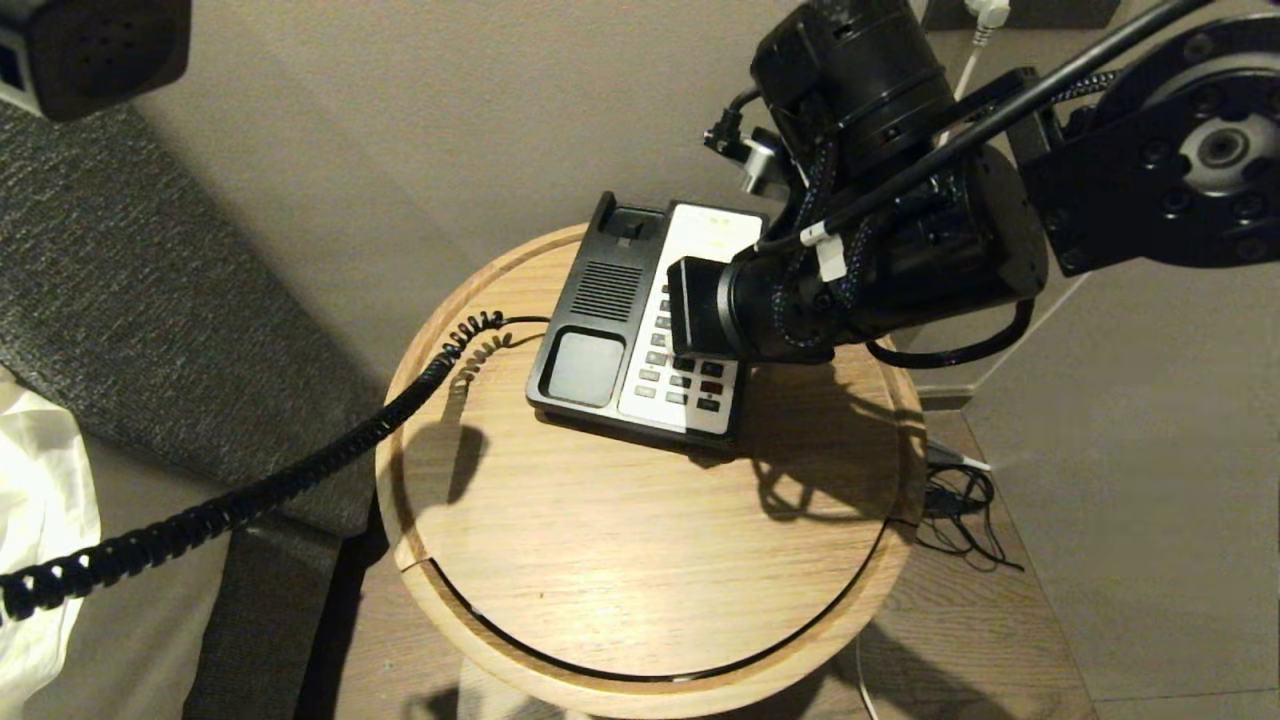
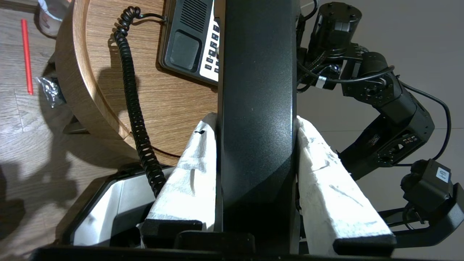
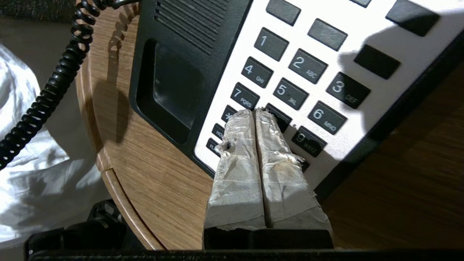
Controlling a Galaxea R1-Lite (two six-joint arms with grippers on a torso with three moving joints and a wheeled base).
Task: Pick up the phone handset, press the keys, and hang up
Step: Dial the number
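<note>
Phone handset (image 2: 255,108) is off its cradle and clamped between the two white-wrapped pads of my left gripper (image 2: 255,152), held out to the left of the worktop (image 1: 620,540) and well apart from the base. In the head view only one end of it shows, at the top left corner, with its coiled cord (image 1: 250,495) stretching across the worktop's rim to the phone base (image 1: 600,330).

So I judge the pick-up done and the key-pressing step in hand. My right gripper (image 3: 255,112) has its two wrapped fingers pressed together into a single blunt tip, clenched on nothing. That tip sits on the keys (image 3: 290,79), at the row below 4-5-6, between the 7 and the key next to it, which I take to be the 8 as it is mostly covered. Whether the key is actually depressed or only touched, I cannot tell.

For the next move I would need a short, straight push into the faceplate, then a clean lift before shifting to another key, since the tip is broad enough to catch two neighbours at once. After that, the handset must travel back over the empty cradle on the black side of the base, beside the speaker grille (image 1: 605,290).
</note>
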